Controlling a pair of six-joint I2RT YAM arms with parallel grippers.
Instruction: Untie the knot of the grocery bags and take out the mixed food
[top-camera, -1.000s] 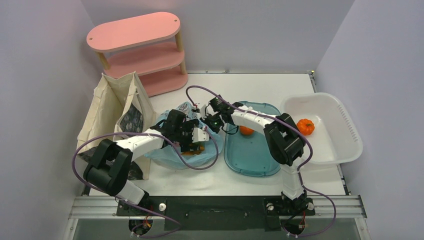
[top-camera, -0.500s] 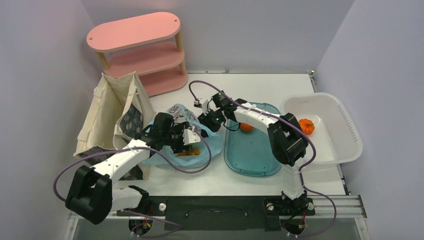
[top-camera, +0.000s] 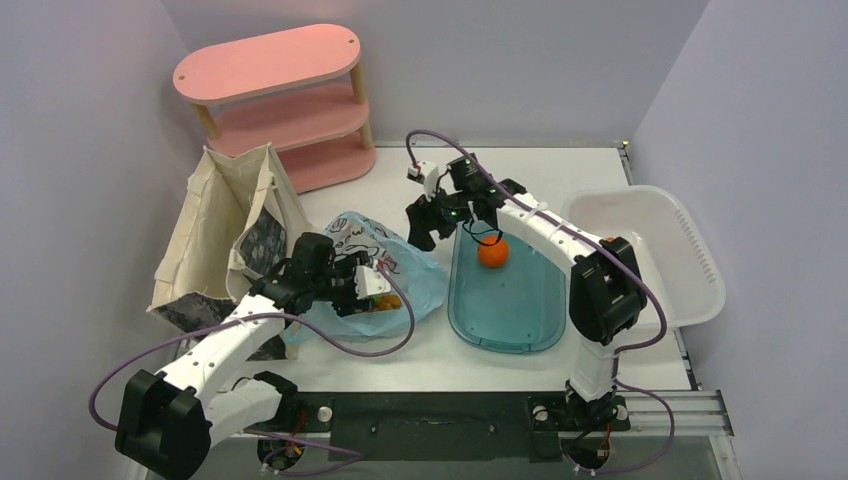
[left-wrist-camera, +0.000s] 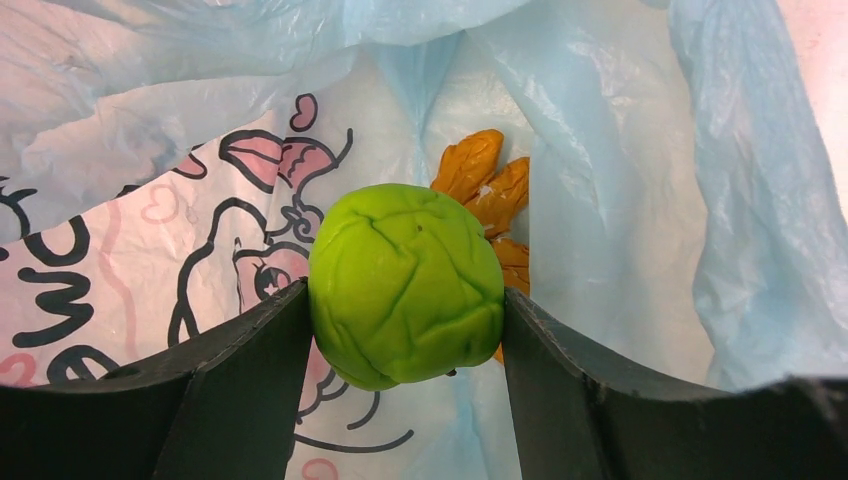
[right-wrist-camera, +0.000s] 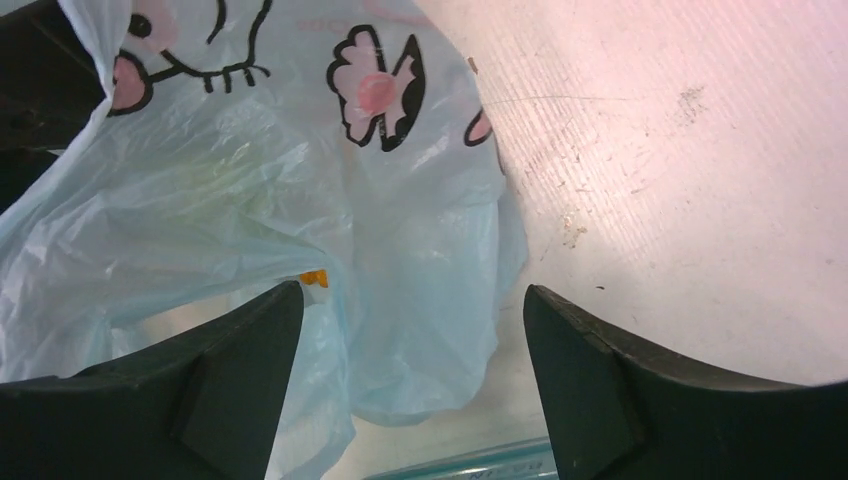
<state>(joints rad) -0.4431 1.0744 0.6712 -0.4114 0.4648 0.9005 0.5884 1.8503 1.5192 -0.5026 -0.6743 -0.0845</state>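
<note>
White surface (top-camera: 400, 350), bag (top-camera: 420, 275) left of centre; left tool (top-camera: 372, 283) clamped green fruit (left-wrist-camera: 405, 270) inside bag. Fruit looked light, squashy, round: grip across middle. Right tool (right-wrist-camera: 410, 300) gaped wide, empty, over bag's right edge.

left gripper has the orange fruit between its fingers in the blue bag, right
Not quite: the left gripper has the green fruit between its fingers in the blue bag, as the left wrist view shows. The orange fruit lies in the teal tub.
</note>
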